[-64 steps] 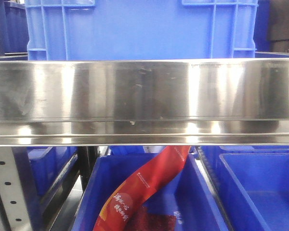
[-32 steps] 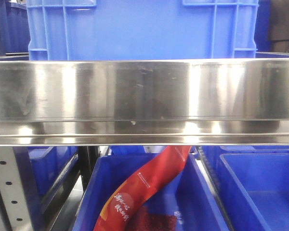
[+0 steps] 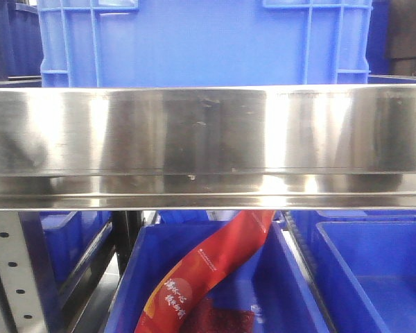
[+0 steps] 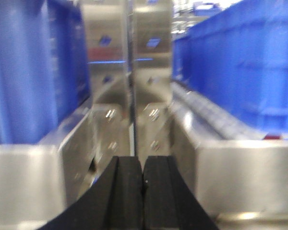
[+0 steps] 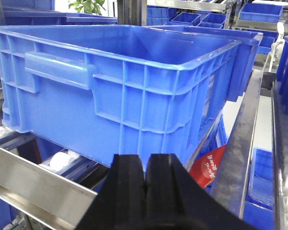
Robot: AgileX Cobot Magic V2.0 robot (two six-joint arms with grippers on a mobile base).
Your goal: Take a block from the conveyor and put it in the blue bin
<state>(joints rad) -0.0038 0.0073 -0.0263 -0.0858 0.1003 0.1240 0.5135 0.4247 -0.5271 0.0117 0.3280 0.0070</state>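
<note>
Facing steel rail across front view, w/ blue bin behind, top cut off. Red packet in lower bin; white print too small to read. Left gripper & right gripper: pads pressed together, empty. Block, conveyor not seen; left view blurred.

shiny steel shelf rail across the front, perforated upright below left, potted plant way back

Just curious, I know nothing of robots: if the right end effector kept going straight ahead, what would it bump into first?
Probably the side wall of the big blue bin straight ahead of the shut right end effector.
</note>
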